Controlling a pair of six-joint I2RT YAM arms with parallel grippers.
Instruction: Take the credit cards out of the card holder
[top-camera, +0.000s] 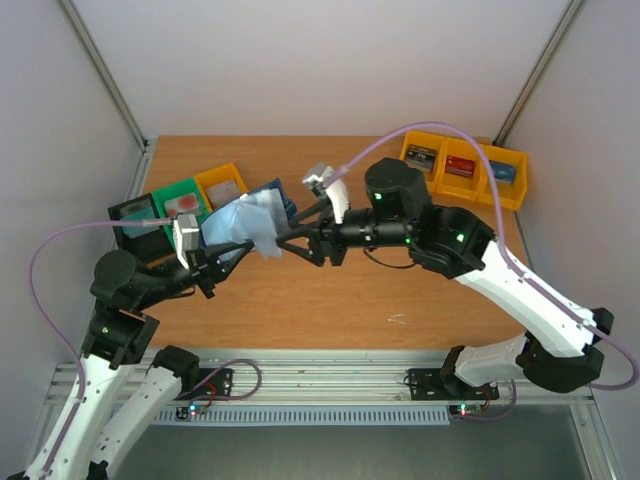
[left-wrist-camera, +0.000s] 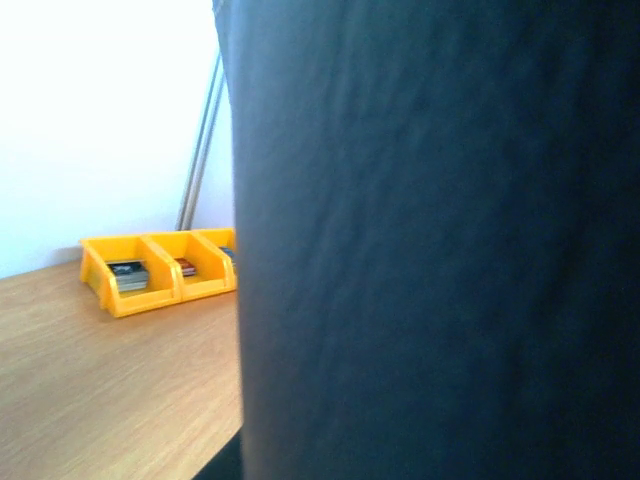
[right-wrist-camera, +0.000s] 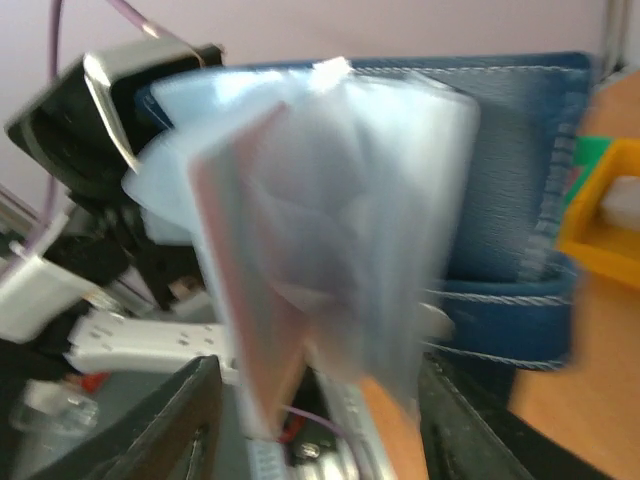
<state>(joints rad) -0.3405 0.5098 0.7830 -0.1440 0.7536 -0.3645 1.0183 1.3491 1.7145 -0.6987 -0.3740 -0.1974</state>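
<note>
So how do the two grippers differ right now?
The left gripper is shut on the card holder; the right gripper is open, holding nothing. The left gripper reaches in from the left, the right gripper from the right, its fingers flanking the clear sleeves. Both meet at the holder.

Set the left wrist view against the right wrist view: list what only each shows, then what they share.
Only the left wrist: the joined row of yellow bins with dark items inside. Only the right wrist: pale clear sleeves fanned from the navy card holder, the right gripper open below them, a green bin at the edge. Both: that card holder, filling most of the left wrist view, and the wooden table.
</note>
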